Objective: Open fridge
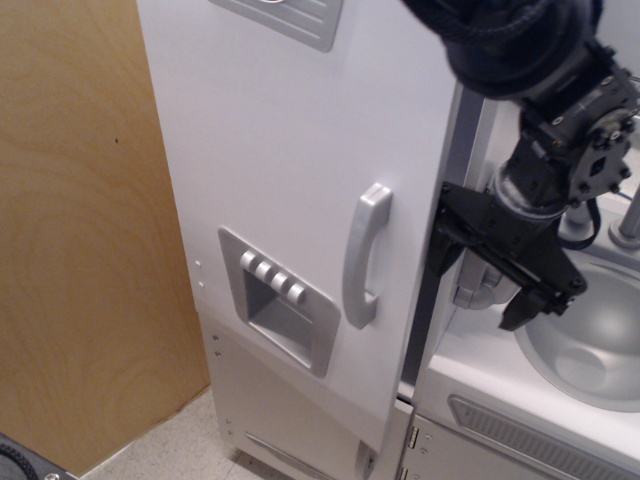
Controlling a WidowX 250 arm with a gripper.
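Note:
The tall white fridge (pixel 270 150) fills the middle of the view. Its large door has a curved silver handle (pixel 364 256) and a grey dispenser panel (pixel 281 298) with four buttons. The door stands slightly ajar, with a dark gap (pixel 428 310) along its right edge. My black gripper (pixel 487 272) is to the right of the handle, with its fingers spread open. One finger (pixel 446 232) is at the door's right edge by the gap, the other (pixel 528 303) points down over the sink. It holds nothing. The inside of the fridge is hidden.
A grey toy phone handset (pixel 476 285) hangs just behind the gripper. A round sink basin (pixel 590 350) and a faucet (pixel 630 225) lie to the right. A drawer front (pixel 520 435) sits below the sink. A wooden panel (pixel 80 250) stands at the left. The smaller lower door (pixel 300 420) is beneath.

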